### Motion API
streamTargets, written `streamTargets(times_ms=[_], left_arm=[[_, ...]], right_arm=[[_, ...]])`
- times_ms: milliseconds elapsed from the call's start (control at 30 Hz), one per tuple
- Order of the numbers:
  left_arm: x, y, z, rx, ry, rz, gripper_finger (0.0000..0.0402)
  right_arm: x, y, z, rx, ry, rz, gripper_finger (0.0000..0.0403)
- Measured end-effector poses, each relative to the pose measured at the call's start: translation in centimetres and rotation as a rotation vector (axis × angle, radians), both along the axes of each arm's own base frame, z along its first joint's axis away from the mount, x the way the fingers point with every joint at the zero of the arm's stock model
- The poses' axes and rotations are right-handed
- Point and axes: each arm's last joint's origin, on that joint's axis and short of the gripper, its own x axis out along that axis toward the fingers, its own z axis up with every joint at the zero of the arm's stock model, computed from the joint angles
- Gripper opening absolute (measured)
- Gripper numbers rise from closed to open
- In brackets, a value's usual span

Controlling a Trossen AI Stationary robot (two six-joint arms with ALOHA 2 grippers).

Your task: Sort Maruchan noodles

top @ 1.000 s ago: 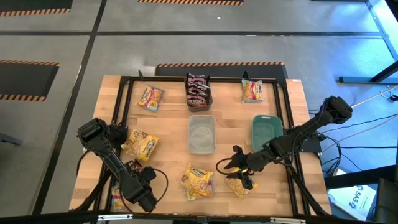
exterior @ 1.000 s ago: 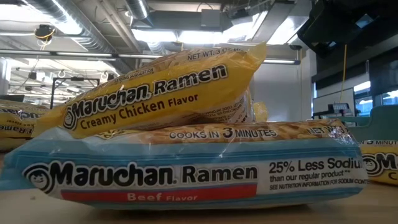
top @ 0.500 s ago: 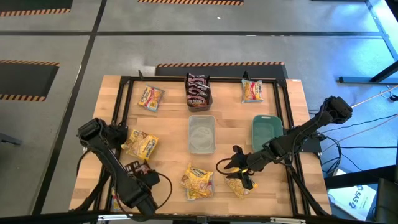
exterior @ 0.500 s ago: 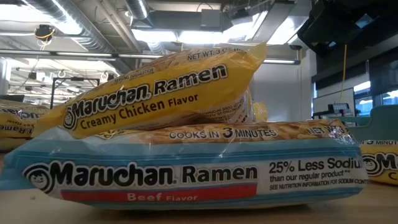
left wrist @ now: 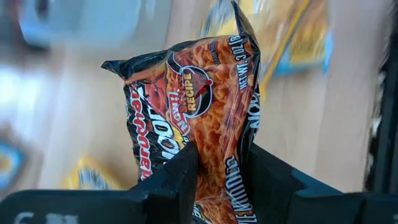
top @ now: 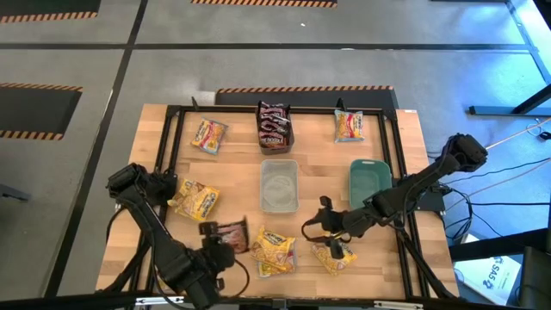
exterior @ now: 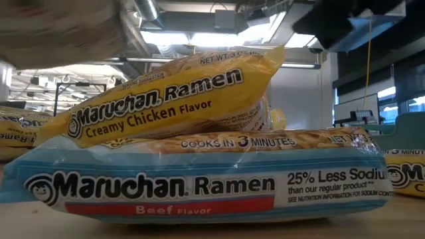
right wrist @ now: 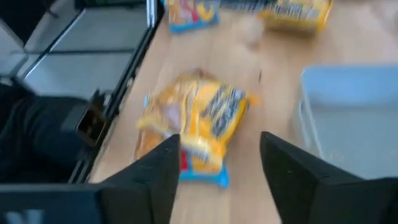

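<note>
My left gripper (top: pixel 217 243) (left wrist: pixel 219 157) is shut on a dark brown-red noodle packet (top: pixel 232 234) (left wrist: pixel 193 106), above the table's near left part. My right gripper (top: pixel 324 227) (right wrist: pixel 219 148) is open at the near middle. An orange-yellow packet (top: pixel 335 257) (right wrist: pixel 194 127) lies flat on the table well below its fingertips. A pile of two packets (top: pixel 274 251), a yellow one (exterior: pixel 179 99) resting on a blue-edged one (exterior: pixel 199 186), lies between the arms. My left gripper pinches one short end of the dark packet (left wrist: pixel 214 186) between its two fingers (left wrist: pixel 177 177). The packet sticks out beyond the fingertips, lifted clear of the table. My right gripper has both fingers well above the orange-yellow packet, not touching it.
A dark grey bin (top: pixel 275 126) holding dark packets stands at the far middle, a clear bin (top: pixel 279 185) at the centre, a teal bin (top: pixel 368 182) to the right. Loose packets lie at the far left (top: pixel 209 135), far right (top: pixel 349 126) and left (top: pixel 196 200). A black frame (top: pixel 172 110) rims the table.
My left gripper has risen and swung toward the table's right edge, turning as it went. The dark packet has come up off the near left of the table with it and now hangs close to the pile of two packets.
</note>
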Motion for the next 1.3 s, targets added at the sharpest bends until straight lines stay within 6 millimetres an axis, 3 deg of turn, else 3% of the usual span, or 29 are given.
streamTargets(times_ms=[233, 433, 633, 833, 1033, 1300], left_arm=[[1.2, -0.3, 0.8, 0.207, -0.297, -0.057, 0.0116], [2.0, -0.5, 0.5, 0.328, -0.375, -0.113, 0.0116], [2.9, 0.1, -2.1, 0.532, -0.374, -0.192, 0.0116], [4.3, 2.4, -4.9, 0.747, -0.294, -0.223, 0.0116], [5.5, 4.7, -5.9, 0.816, -0.249, -0.168, 0.0116], [7.1, 6.6, -6.0, 0.817, -0.209, -0.128, 0.0117]], right_arm=[[2.2, 0.3, -1.1, -0.15, -0.145, 0.019, 0.0289], [4.3, 0.3, -1.6, -0.227, -0.322, 0.039, 0.0305], [5.4, -0.7, -1.7, 0.036, -0.324, -0.026, 0.0305], [5.5, -2.1, -0.6, 0.289, -0.298, -0.151, 0.0305], [5.8, -3.8, 0.2, 0.375, -0.305, -0.212, 0.0305], [6.7, -6.5, -0.2, 0.408, -0.308, -0.354, 0.0305]])
